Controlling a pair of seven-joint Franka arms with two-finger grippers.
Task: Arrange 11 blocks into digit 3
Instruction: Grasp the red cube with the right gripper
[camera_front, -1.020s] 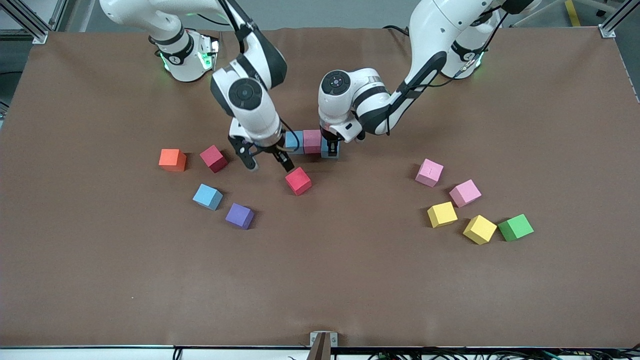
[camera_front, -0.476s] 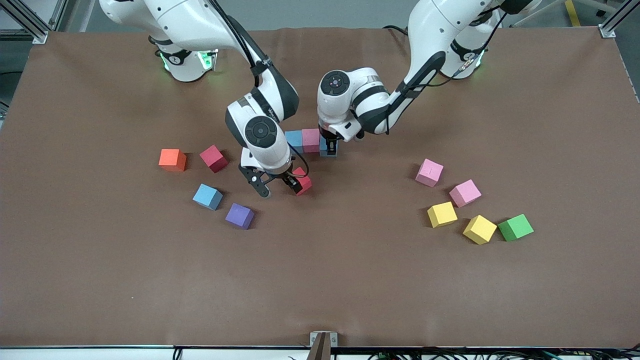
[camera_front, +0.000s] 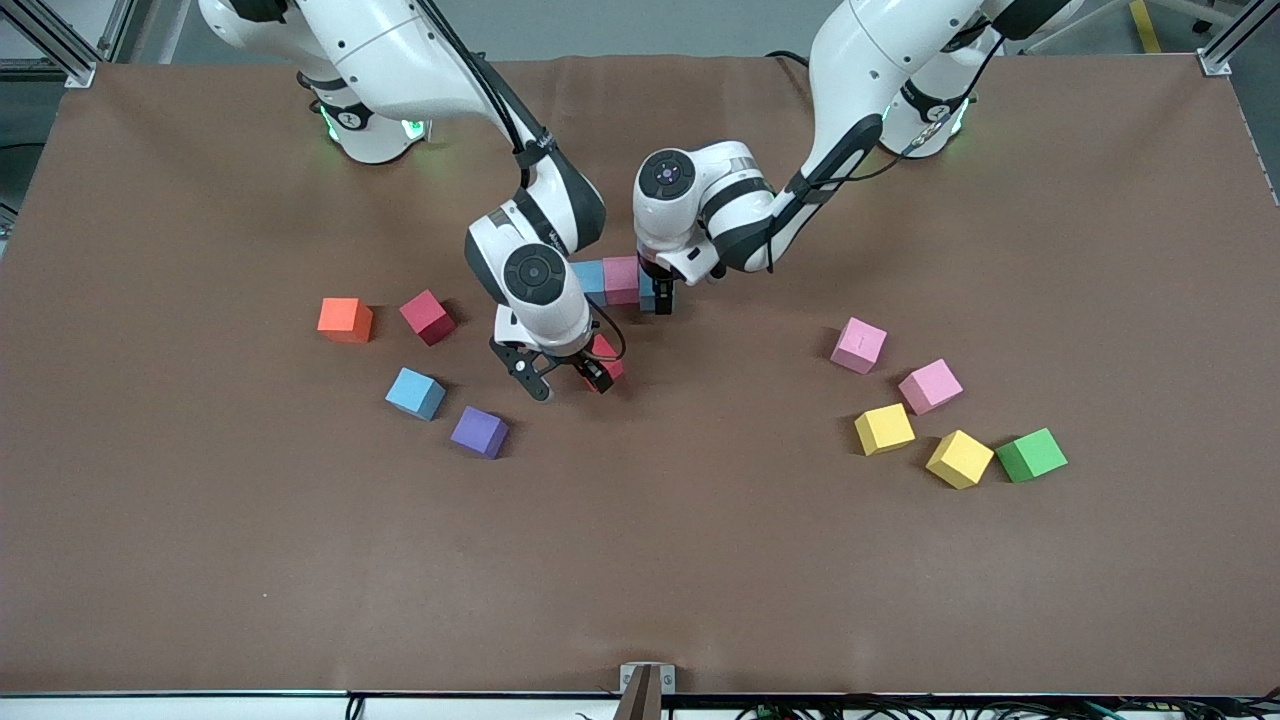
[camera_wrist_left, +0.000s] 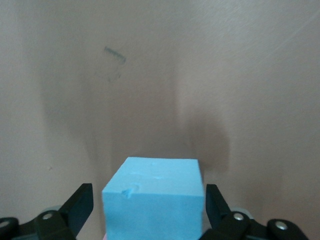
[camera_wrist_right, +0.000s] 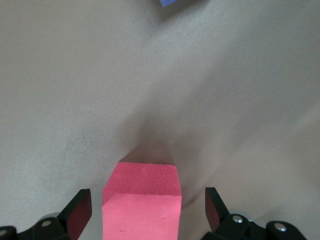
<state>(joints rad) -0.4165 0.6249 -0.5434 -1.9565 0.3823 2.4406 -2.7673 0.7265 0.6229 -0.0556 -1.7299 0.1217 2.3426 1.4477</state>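
My right pincer (camera_front: 566, 377) stands spread around the bright red block (camera_wrist_right: 141, 200), fingers clear of both faces, at the surface's middle. I should settle lower, square the pads to the faces, then close gently so the foam does not skew. My left pincer (camera_front: 661, 300) is apart astride a light blue block (camera_wrist_left: 154, 197), which ends a short row with a pink block (camera_front: 622, 279) and another blue block (camera_front: 590, 278), toward the edge where my bases stand. I would lift it straight up, not nudging the row.
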